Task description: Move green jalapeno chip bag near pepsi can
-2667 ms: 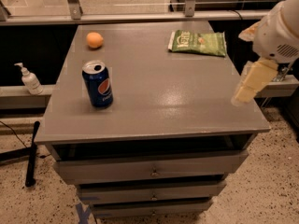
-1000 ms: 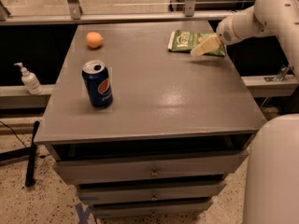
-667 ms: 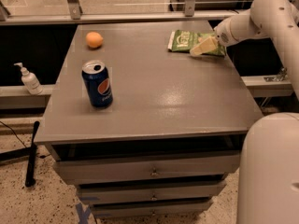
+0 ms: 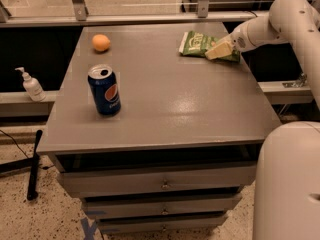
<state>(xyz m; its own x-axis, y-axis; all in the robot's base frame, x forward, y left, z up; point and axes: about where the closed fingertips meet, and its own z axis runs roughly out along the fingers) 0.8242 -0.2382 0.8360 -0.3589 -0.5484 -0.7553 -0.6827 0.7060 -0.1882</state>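
The green jalapeno chip bag (image 4: 196,43) lies flat at the back right of the grey table (image 4: 175,109). My gripper (image 4: 218,49) sits low over the bag's right part, on or just above it, reaching in from the right on the white arm (image 4: 280,19). It covers part of the bag. The pepsi can (image 4: 104,90), dark blue with its round logo, stands upright near the table's front left, far from the bag.
A small orange fruit (image 4: 101,42) sits at the back left of the table. A metal rail (image 4: 150,18) runs behind the table. A white pump bottle (image 4: 31,84) stands on a ledge at left. Drawers are below the tabletop.
The arm swung from the table's right edge to the back right and came down over the chip bag. In the last second it barely shifted. Bag and can have not moved.
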